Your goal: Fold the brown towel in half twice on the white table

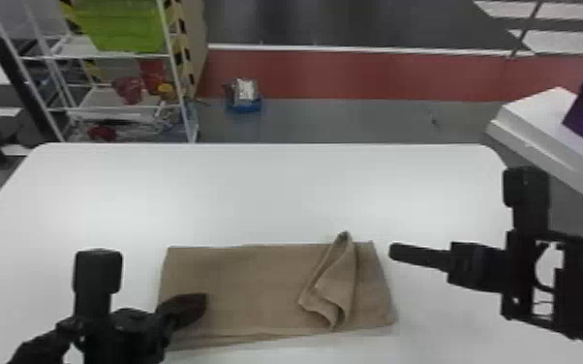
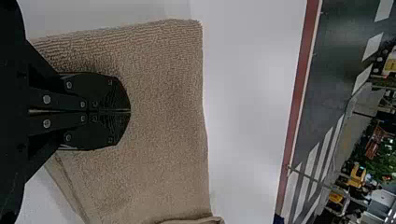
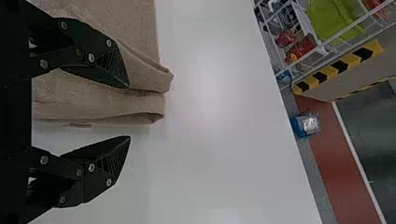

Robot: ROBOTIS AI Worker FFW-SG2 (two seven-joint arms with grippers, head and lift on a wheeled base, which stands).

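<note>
Head view. White tabletop (image 1: 237,193), smooth, far corners rounded; near edge cut off by the frame. Right edge, short of the far right corner, partly hidden behind the right arm. Brown towel (image 1: 242,285) lies well in from the far edge, a long flat rectangle between the grippers. Left gripper (image 1: 205,302) is over its left end and covers part of the near left area. Toward the towel's right end, a loose, creased flap rises to a narrow peak pointing at the far edge. Right gripper (image 1: 390,251) is just beside the towel's right end, one finger readily made out. Beyond the far edge: white wire rack (image 1: 111,55) with a green bin (image 1: 121,24), cut off at the top.

Left wrist view. Left gripper (image 2: 130,111) closed, fingertips meeting over ribbed, nubby terry; no cloth seen between them. Contact with the towel: cannot tell. Towel continues out of frame.

Right wrist view. Right gripper (image 3: 130,112) about half open, holding nothing; one finger over the flap, the other over the tabletop. Towel layers show soft rolled edges, stacked; remainder cut off.
</note>
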